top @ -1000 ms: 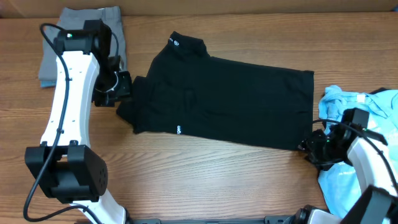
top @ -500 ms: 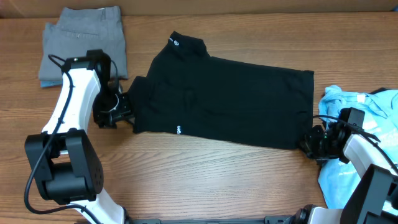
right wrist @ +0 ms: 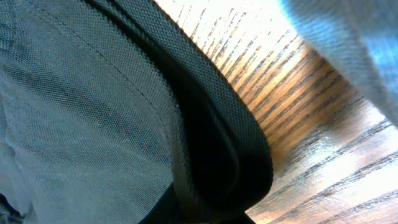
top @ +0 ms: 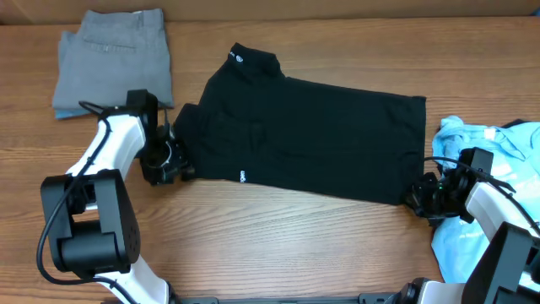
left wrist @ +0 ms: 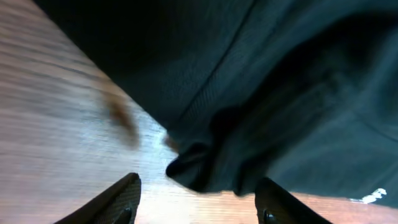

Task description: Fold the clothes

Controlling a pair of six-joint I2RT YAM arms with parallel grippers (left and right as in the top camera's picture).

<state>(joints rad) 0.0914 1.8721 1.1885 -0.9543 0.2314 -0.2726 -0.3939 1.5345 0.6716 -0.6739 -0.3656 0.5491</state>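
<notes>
Our right claw [top: 420, 196] pinches the hem corner of the black shirt [top: 321, 135], which lies flat on the table [top: 278, 253]; our left claw [left wrist: 196, 198] stands apart, straddling the sleeve edge. We judge gripping underway; next, close left, then lift together.

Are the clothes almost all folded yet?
Not nearly. The gray garment lies folded at the back. The black shirt is spread flat, unfolded; the left gripper is open at its sleeve, the right gripper shut at its hem corner. The blue tee is crumpled, not begun.
</notes>
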